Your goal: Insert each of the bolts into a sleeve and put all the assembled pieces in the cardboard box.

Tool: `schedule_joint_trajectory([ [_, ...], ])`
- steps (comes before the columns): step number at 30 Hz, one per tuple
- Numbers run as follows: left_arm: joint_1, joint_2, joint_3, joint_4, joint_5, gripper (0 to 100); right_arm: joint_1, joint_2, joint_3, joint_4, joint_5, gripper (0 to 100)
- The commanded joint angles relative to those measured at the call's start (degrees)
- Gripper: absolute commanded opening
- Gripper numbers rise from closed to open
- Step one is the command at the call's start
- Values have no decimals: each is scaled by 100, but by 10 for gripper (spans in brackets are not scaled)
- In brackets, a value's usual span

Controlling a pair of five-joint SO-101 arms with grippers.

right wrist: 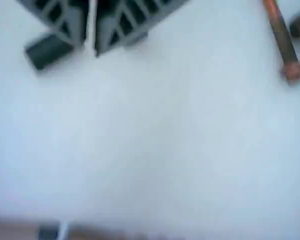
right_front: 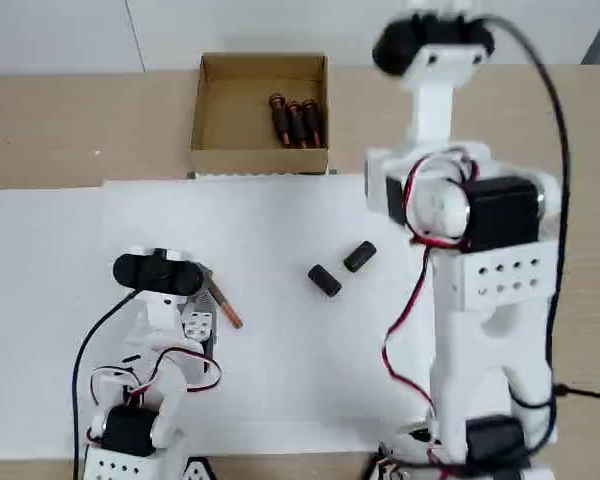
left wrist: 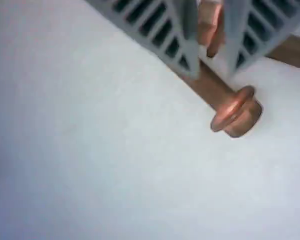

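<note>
The bolt [left wrist: 236, 112], lying loose under the left gripper [left wrist: 210, 64], should be kept level for a sleeve [right_front: 324, 280]; the right gripper [right wrist: 90, 45] is noted pressed together.

Robotics lab or test bench, by the look. Light wooden table [right_front: 40, 120] against a plain white wall [right_front: 280, 25]. White paper sheet [right_front: 280, 350] as work mat. Left arm [right_front: 145, 420] and right arm [right_front: 480, 290], white plastic, with exposed red wiring [right_front: 387, 345].

White arms [right_front: 480, 300], black motors [right_front: 500, 213] (red cables [right_front: 389, 340]).
</note>
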Motion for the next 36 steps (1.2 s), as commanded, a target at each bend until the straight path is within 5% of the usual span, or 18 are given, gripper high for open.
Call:
schedule_joint_trajectory([
  [1,-176,-53,-163,211,-114,6,40,-681,1310,-136,-70,3],
  [16,-510,-62,-189,510,-132,6,22,-1569,4923,-2176,114,4],
  [29,-501,-62,-189,510,-132,6,-576,-330,5116,-3081,2286,7],
  [36,-519,-62,-189,510,-132,6,-725,303,4905,-3108,2796,9],
])
